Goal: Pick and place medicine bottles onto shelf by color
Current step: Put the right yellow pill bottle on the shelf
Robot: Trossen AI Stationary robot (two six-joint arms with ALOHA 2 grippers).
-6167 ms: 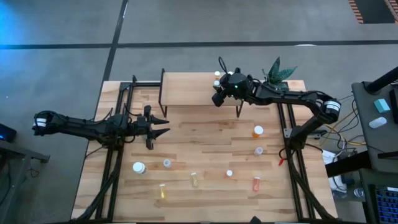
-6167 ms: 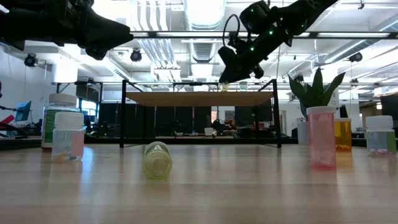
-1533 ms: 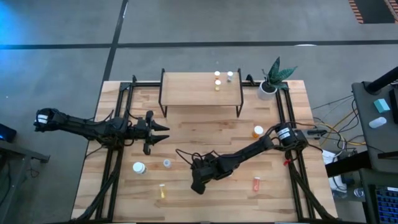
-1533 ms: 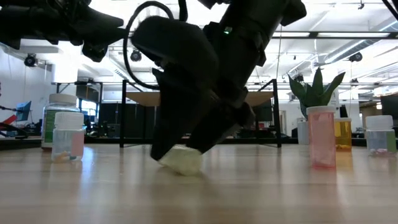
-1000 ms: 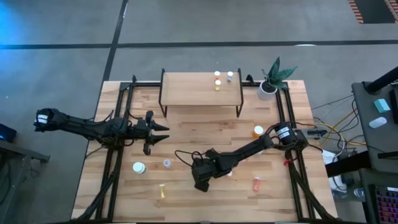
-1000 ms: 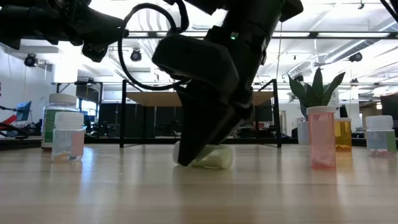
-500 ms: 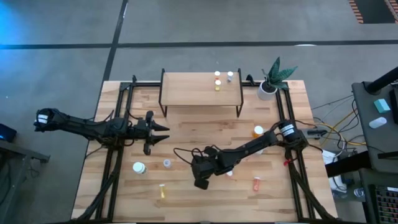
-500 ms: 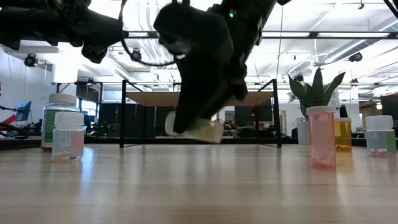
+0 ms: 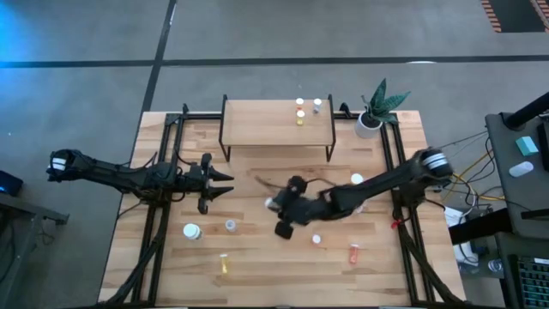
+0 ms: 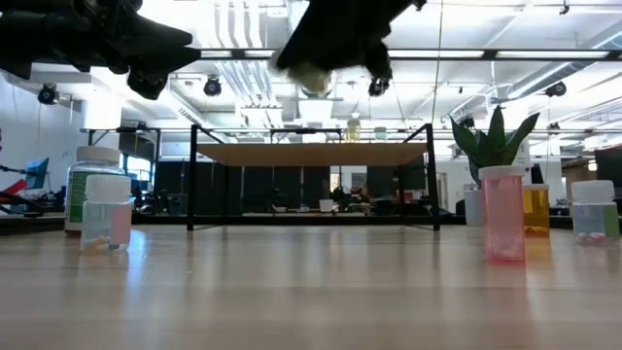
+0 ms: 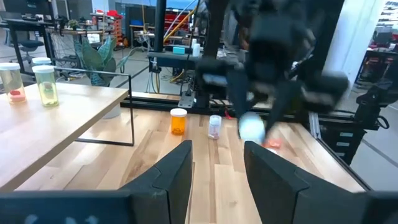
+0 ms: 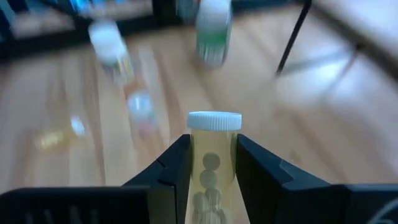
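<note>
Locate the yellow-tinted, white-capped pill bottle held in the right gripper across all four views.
High view: white cap beside the right gripper, mid-table.
Low view: pale blur top centre, above the shelf.
Left wrist view: blurred cap, centre.
Right wrist view: bottle between the gripper's fingers.
Shared landmark: small wooden shelf with black legs.

Two slim, matte-black jointed robot arms. Each has a white band near its base, thin black cables looping alongside, and a black two-fingered pincer with tapered, pointed fingers (image 12: 173,177).
</note>
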